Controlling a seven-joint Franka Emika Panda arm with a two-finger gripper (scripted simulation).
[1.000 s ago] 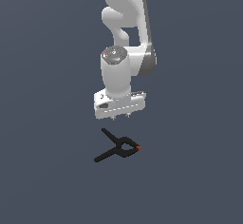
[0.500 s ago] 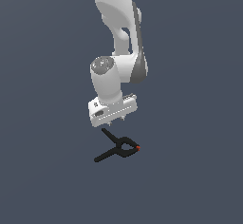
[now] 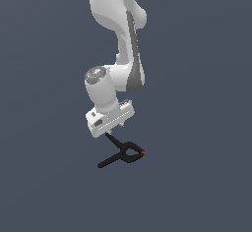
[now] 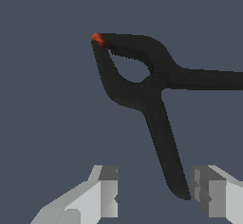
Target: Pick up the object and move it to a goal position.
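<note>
Distant exterior view, close downward wrist view, both on the clamp [image 3: 126, 153].

Only the clamp [image 3: 125, 152] lies on the open floor [image 3: 197, 177].

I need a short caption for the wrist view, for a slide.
Open claw poised over a black spring clamp, one handle lying between its fingers.
</note>
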